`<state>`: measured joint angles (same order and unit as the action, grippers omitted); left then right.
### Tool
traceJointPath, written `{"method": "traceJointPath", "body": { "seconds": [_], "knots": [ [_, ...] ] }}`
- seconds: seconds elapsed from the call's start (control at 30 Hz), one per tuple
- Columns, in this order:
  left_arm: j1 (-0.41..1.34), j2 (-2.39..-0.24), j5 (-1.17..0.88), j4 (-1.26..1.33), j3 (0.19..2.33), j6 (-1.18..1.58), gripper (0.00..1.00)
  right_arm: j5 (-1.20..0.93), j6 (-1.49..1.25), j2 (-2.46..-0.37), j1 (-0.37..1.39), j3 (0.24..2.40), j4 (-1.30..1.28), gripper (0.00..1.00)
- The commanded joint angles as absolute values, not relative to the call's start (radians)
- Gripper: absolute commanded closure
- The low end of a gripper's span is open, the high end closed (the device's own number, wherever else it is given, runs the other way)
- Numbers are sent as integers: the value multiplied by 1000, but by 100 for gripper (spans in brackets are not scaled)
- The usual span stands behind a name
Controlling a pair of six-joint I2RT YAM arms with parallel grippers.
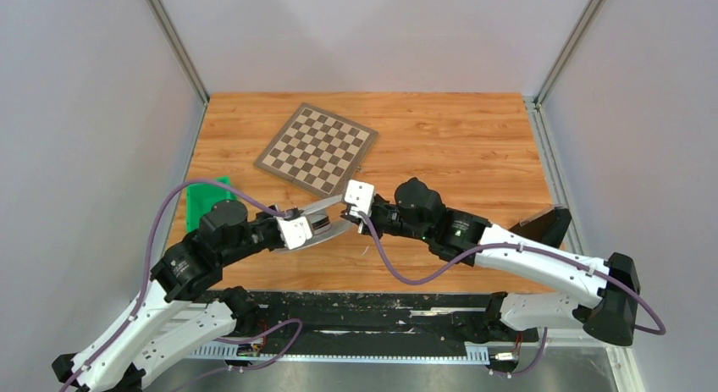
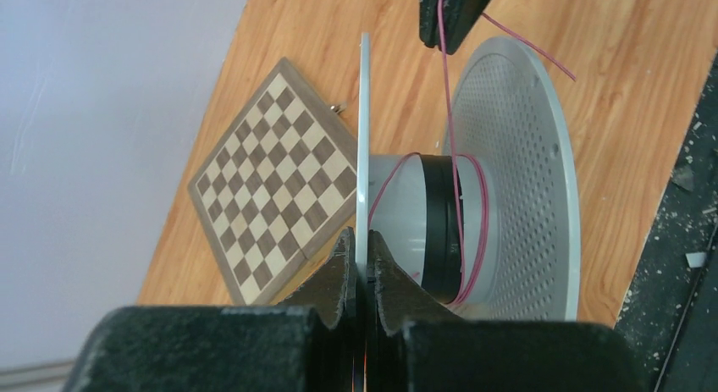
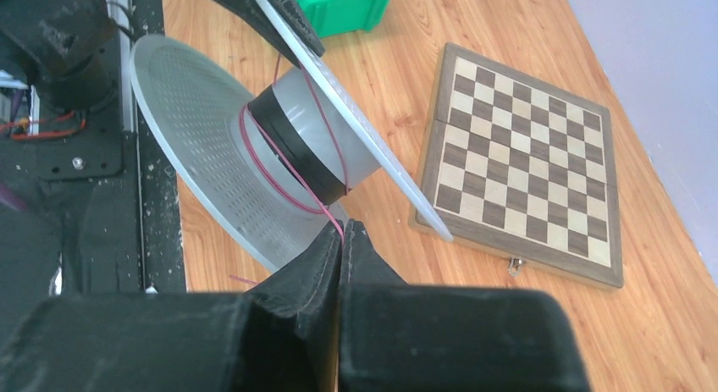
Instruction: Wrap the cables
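Note:
A grey plastic spool (image 2: 508, 189) with two wide flanges and a black band on its hub is held above the table. My left gripper (image 2: 366, 255) is shut on the thin edge of one flange (image 2: 364, 138). A thin pink cable (image 2: 453, 113) runs loosely round the hub. My right gripper (image 3: 343, 229) is shut on the pink cable (image 3: 292, 168) just beside the spool (image 3: 212, 129). In the top view the left gripper (image 1: 337, 216) and right gripper (image 1: 362, 212) meet near the table's middle, with the spool (image 1: 326, 218) between them.
A folded chessboard (image 1: 317, 148) lies at the back left of the wooden table (image 1: 457, 146). A green bin (image 1: 206, 201) sits at the left edge. A black object (image 1: 542, 225) sits at the right edge. A black rail (image 1: 372, 320) runs along the near edge.

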<state>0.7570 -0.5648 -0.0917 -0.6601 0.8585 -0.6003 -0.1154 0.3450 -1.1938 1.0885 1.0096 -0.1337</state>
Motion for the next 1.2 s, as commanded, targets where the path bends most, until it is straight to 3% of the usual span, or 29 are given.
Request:
{"method": "traceJointPath", "body": {
  "seconds": [0.0, 0.23, 0.53, 0.93, 1.17],
  "knots": [
    [756, -563, -196, -676, 933, -719, 100, -135, 444, -1130, 1082, 989, -137, 100],
    [755, -601, -268, -714, 980, -724, 100, -111, 530, -1082, 1082, 915, -104, 100],
    [755, -595, -317, -705, 993, -676, 100, -128, 600, -951, 1085, 729, 166, 100],
    [755, -594, -346, -725, 994, -695, 100, -134, 760, -954, 1118, 691, 176, 100],
    [751, -558, -353, -513, 943, -485, 100, -157, 649, -893, 1118, 592, 337, 100]
  ]
}}
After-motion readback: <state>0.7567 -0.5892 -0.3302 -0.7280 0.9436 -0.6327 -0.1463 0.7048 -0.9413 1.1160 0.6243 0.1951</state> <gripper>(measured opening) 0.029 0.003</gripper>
